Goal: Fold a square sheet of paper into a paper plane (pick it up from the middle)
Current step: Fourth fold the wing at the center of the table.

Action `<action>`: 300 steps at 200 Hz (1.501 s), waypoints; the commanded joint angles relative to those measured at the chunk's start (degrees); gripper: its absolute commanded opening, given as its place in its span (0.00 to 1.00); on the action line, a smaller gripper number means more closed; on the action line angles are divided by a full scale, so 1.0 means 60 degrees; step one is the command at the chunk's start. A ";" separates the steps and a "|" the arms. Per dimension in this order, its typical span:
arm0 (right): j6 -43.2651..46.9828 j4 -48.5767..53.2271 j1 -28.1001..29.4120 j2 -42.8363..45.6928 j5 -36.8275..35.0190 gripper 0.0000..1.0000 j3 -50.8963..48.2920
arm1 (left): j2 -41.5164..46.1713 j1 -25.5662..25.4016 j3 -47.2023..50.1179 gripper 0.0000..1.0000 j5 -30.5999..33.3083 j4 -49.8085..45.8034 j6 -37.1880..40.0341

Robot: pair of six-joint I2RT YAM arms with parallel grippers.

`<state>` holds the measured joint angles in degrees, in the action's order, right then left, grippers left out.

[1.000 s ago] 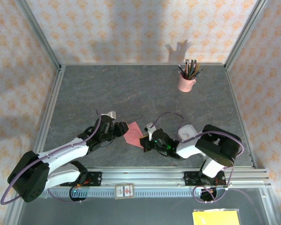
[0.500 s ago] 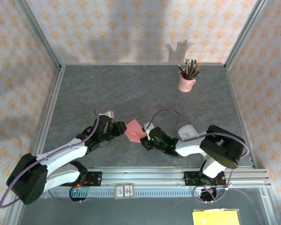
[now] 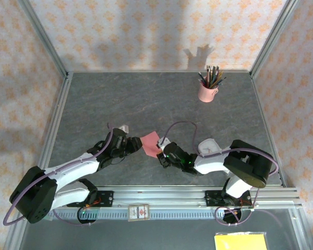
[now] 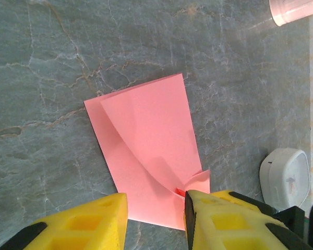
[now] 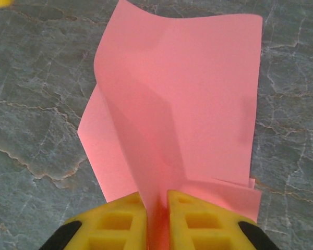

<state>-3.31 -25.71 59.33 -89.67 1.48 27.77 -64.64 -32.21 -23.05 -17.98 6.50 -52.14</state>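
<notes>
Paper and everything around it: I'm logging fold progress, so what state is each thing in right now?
paper: partly folded, one flap curled up off the table.
right gripper: slightly open around the paper's raised fold.
left gripper: open, at the paper's edge.
cup: upright, holding pencils.
white object: lying flat on the table.

open tabletop (image 3: 120, 99) behind, pencil cup (image 3: 207, 89) far-right
</notes>
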 commanded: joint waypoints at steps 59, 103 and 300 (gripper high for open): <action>0.0490 0.1049 0.0471 -0.0076 -0.1604 0.22 0.0611 | -0.0284 0.0068 0.0018 0.37 -0.0238 0.0353 0.0090; 0.0750 0.1435 0.0655 -0.0512 -0.2105 0.24 0.0978 | -0.0301 0.0085 0.0091 0.37 -0.0272 0.0440 0.0025; 0.0386 0.0933 0.0772 -0.0260 -0.2106 0.08 0.0836 | -0.2451 0.0210 -0.0425 0.43 -0.1909 0.2768 -0.1798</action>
<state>0.38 -18.92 63.61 -92.44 -10.94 33.95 -77.65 -31.44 -22.79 -28.12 20.12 -61.49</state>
